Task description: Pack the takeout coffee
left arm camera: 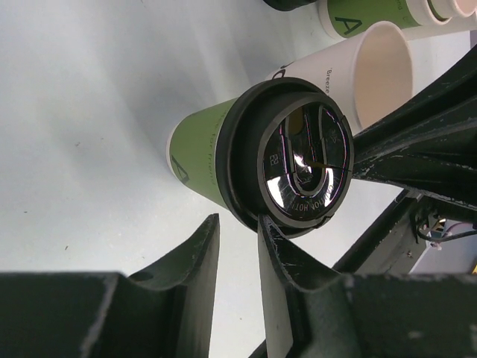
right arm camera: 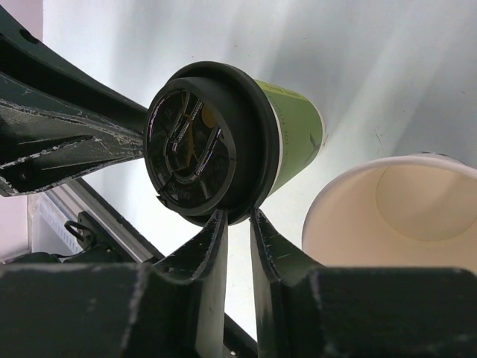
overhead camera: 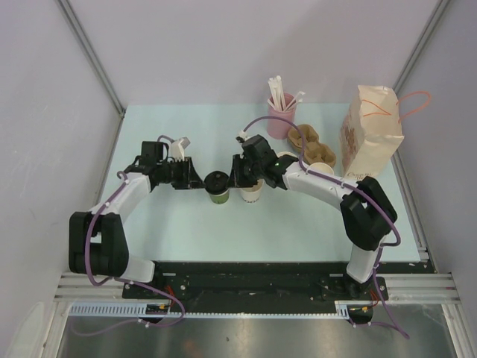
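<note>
The green cup [overhead camera: 218,195] stands mid-table with its black lid [overhead camera: 217,180] on; both also show in the left wrist view [left arm camera: 195,153] [left arm camera: 298,156] and the right wrist view [right arm camera: 294,127] [right arm camera: 197,145]. The white cup [overhead camera: 251,194] [left arm camera: 376,74] [right arm camera: 402,216] stands just right of it, open, with no lid on it. My left gripper [overhead camera: 200,181] [left arm camera: 238,218] is at the lid's left edge, jaws a narrow gap apart with nothing between; one fingertip [left arm camera: 270,227] touches the rim. My right gripper [overhead camera: 237,177] [right arm camera: 238,212] is at the lid's right edge, jaws nearly closed with nothing between, fingertips against the rim.
A pink cup of straws [overhead camera: 280,119] stands at the back, with a brown cup carrier [overhead camera: 313,149] and a paper bag [overhead camera: 370,130] to its right. Another green cup [left arm camera: 373,11] shows at the top of the left wrist view.
</note>
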### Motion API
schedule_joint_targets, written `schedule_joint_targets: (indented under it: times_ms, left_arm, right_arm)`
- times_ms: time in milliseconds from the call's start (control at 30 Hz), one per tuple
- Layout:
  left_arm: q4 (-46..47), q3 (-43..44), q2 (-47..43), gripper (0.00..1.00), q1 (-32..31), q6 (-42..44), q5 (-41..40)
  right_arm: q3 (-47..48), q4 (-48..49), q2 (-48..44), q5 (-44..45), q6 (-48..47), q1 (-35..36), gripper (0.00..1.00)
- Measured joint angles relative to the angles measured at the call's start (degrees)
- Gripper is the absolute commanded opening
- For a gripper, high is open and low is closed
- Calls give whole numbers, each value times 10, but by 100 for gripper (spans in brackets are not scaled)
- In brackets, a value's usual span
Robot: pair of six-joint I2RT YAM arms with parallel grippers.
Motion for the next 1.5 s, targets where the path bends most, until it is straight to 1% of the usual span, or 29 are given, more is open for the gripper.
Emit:
schedule_joint_targets:
  times_ms: [467, 600, 667, 733, 1500]
  left_arm:
    - [9, 3, 23, 32, 8, -12, 31]
    - [10, 3, 25, 32, 8, -15, 33]
    - [10, 3, 25, 32, 8, -15, 33]
    - [11, 3, 25, 32, 8, -15, 33]
    - [10, 3, 25, 31, 15, -16, 35]
  right_arm:
    - [11, 12, 18, -19, 2, -18, 11]
    - [11, 16, 22, -27, 2, -23, 7]
    - [11, 21, 24, -29, 2, -25, 3]
    - [12, 25, 26, -31, 2, -27, 0]
    - [27, 56, 55, -61, 0, -43, 0]
